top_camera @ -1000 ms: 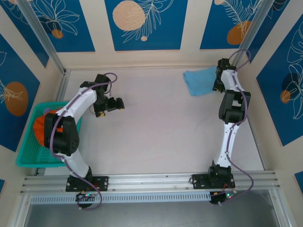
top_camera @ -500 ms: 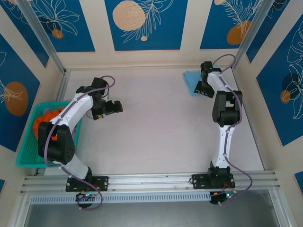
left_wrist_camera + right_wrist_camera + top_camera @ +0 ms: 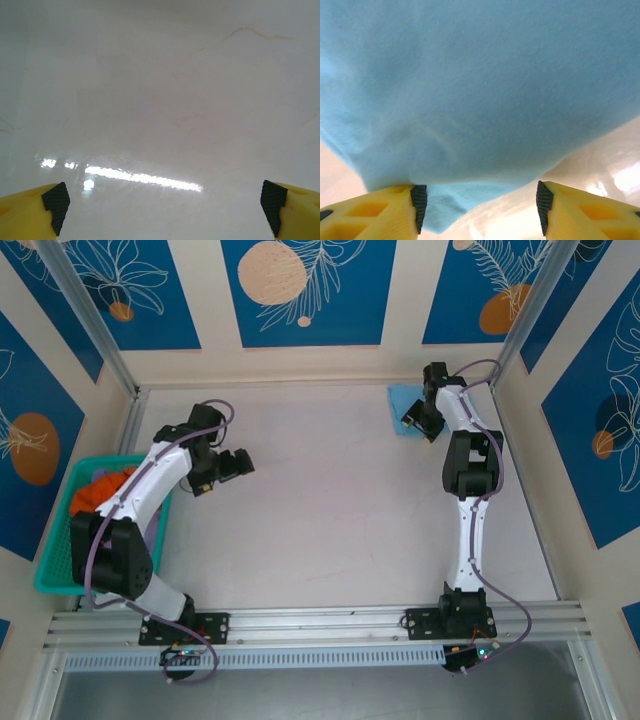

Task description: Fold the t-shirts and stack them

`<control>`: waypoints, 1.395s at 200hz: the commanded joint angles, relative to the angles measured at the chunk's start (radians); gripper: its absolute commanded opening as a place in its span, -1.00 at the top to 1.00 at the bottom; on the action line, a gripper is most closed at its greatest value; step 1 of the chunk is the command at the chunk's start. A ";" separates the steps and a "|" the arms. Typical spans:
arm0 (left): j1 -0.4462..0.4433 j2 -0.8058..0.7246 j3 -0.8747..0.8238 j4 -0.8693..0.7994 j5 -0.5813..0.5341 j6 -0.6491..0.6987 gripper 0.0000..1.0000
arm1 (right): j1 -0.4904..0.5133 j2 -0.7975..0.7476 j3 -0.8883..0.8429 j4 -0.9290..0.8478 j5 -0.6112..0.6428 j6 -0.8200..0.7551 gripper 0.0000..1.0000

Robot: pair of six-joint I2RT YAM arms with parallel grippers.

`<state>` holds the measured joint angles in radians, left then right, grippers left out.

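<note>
A folded light sky-blue t-shirt (image 3: 404, 400) lies at the table's far right, mostly hidden under my right arm. My right gripper (image 3: 416, 423) hangs over its near left edge. In the right wrist view the blue t-shirt (image 3: 480, 90) spreads across the top, and its lower edge dips between the jaws of my right gripper (image 3: 477, 200). The cloth lies against the left pad, and bare table shows beside the right pad, so the jaws stand apart. My left gripper (image 3: 238, 462) is wide open over bare table on the left. In its wrist view, nothing lies between the left gripper (image 3: 162, 205) pads.
A teal mesh basket (image 3: 55, 575) stands at the table's left edge with orange cloth (image 3: 92, 495) in it, under the left arm. The white table (image 3: 330, 510) is walled at the back and sides. Both arm bases stand on the near rail.
My right gripper has swung left across the blue t-shirt and now covers most of it, its jaws a little narrower. The left arm has drawn slightly left and back.
</note>
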<state>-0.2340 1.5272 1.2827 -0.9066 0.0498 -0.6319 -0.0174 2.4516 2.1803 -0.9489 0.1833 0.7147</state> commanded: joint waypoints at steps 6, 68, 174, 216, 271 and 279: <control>-0.007 -0.058 0.047 -0.052 -0.089 -0.082 -1.00 | -0.015 -0.064 -0.063 -0.004 -0.060 0.073 -0.33; -0.007 -0.233 -0.034 0.245 -0.397 -0.117 -1.00 | 0.028 -0.450 -0.367 0.245 -0.037 0.070 -0.58; 0.124 -0.073 -0.063 0.644 -0.465 0.230 -1.00 | 0.011 -1.058 -1.191 0.760 0.142 -0.122 -0.99; 0.126 -0.106 -0.347 0.847 -0.366 0.443 -0.99 | 0.025 -1.189 -1.453 1.022 0.222 -0.338 -0.99; 0.113 -0.096 -0.574 1.134 -0.131 0.624 -1.00 | 0.069 -1.252 -1.652 1.075 0.160 -0.436 -0.99; 0.111 -0.086 -0.569 1.123 -0.128 0.660 -1.00 | 0.064 -1.261 -1.677 1.074 0.171 -0.431 -0.99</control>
<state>-0.1127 1.4147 0.7258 0.1455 -0.1947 -0.1108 0.0406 1.2438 0.5694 0.0521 0.3515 0.3496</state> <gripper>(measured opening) 0.999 0.995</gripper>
